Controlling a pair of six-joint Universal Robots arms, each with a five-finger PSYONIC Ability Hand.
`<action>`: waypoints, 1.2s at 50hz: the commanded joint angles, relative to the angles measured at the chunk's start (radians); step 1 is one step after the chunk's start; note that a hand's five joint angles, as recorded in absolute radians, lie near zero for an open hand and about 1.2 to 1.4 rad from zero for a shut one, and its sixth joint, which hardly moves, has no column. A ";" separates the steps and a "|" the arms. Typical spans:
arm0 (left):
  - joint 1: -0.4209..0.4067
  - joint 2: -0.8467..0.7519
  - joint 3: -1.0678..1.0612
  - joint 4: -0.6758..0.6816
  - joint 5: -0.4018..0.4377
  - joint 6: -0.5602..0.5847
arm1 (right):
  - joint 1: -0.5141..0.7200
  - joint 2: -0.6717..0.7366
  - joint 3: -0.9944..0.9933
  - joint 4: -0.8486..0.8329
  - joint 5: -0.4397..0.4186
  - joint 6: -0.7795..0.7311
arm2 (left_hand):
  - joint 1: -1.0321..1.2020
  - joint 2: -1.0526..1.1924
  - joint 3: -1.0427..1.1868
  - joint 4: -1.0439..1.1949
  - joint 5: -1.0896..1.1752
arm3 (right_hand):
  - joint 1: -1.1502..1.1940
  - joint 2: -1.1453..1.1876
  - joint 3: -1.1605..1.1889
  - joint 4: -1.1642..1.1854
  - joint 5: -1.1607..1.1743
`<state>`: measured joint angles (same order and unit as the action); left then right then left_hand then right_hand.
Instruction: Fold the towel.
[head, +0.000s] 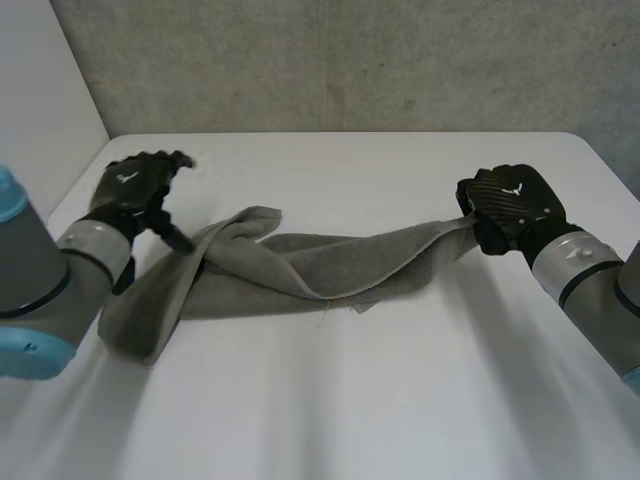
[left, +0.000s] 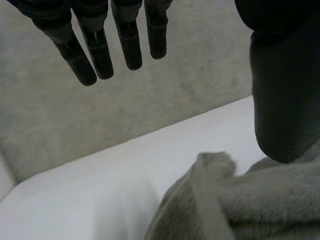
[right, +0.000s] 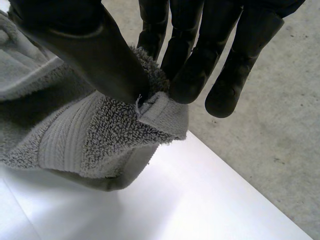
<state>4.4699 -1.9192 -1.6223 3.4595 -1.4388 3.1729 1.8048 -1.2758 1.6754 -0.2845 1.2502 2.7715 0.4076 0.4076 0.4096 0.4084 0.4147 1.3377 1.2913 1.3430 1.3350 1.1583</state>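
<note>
Across the middle of the table (head: 420, 400) the towel (head: 300, 265) is strung out like a twisted rope, more bunched than folded. So the job looks barely started to me: no clean fold anywhere, the left end lies in a rumpled heap and the right end is lifted off the surface. I reckon it needs spreading flat first, then all the actual folding.

The right hand (head: 510, 205) has the right end. Its wrist view shows the thumb (right: 100, 60) and fingers (right: 185, 75) pinching a corner of the cloth between them. The left hand (head: 135, 195) sits at the heap with its fingers (left: 99, 57) straight and slightly spread in the air, holding nothing. Its thumb (left: 280, 100) hangs right over the cloth, and I can't tell if it touches.

Room-wise, there's loads of bare table on the robot's side of the towel. There's also a decent strip behind it before the far edge and the wall (head: 350, 60). The heap lies fairly near the left edge though, so I'd go easy pulling that way.
</note>
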 joint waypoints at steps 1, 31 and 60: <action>-0.072 -0.170 0.182 -0.043 0.084 0.159 | 0.019 0.001 0.012 -0.001 0.000 -0.029 | -0.021 -0.021 -0.023 -0.022 -0.203 | 0.059 0.105 0.053 0.061 0.063; -0.118 -0.351 0.472 -0.393 -0.008 0.354 | 0.019 0.022 0.046 -0.002 -0.003 -0.066 | 0.989 0.989 0.987 0.988 0.807 | 0.059 0.105 0.053 0.061 0.063; -0.178 0.175 -0.354 -0.210 0.024 0.369 | 0.022 0.021 0.050 0.004 -0.018 -0.089 | 0.668 0.668 0.666 0.667 0.486 | 0.059 0.105 0.053 0.061 0.063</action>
<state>4.3490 -1.7447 -1.9792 3.2725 -1.4142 3.5400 1.8256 -1.2548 1.7239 -0.2844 1.2448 2.7011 1.4382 1.4910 1.5493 1.5205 1.4870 1.3408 1.2911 1.3430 1.3350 1.1584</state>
